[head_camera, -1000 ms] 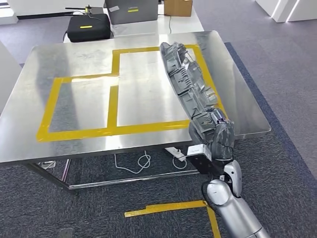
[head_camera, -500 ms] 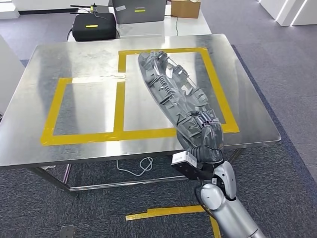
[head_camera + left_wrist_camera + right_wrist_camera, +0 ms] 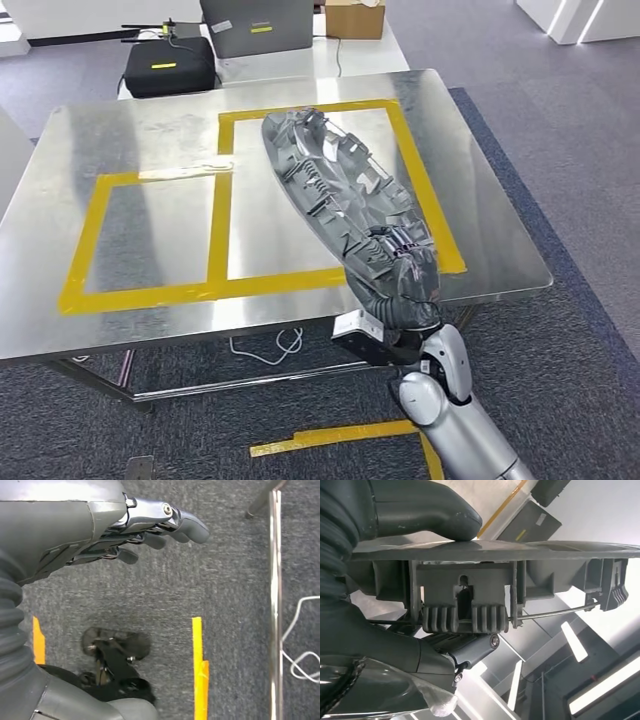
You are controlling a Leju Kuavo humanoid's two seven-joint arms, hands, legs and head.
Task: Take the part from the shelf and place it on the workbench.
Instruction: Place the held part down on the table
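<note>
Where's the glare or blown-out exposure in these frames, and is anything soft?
Head view: sharp; metal workbench shows broad pale sheen beside the yellow tape. Right wrist view: bright patches blown out behind the grey part, which stays crisp. Left wrist view: evenly lit carpet, left robot hand slightly soft.

Silver right arm (image 3: 460, 425) — grey ribbed cover, dark fingers (image 3: 151, 541).

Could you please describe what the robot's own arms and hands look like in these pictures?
The right arm is glossy silver with rounded, ball-like joint housings, and a white-labelled black block sits at the wrist. The right hand is dark grey. The left hand has a flat grey back, a ribbed grey wrist cover, bare metal linkages with a screw head, and dark rounded fingers.
</note>
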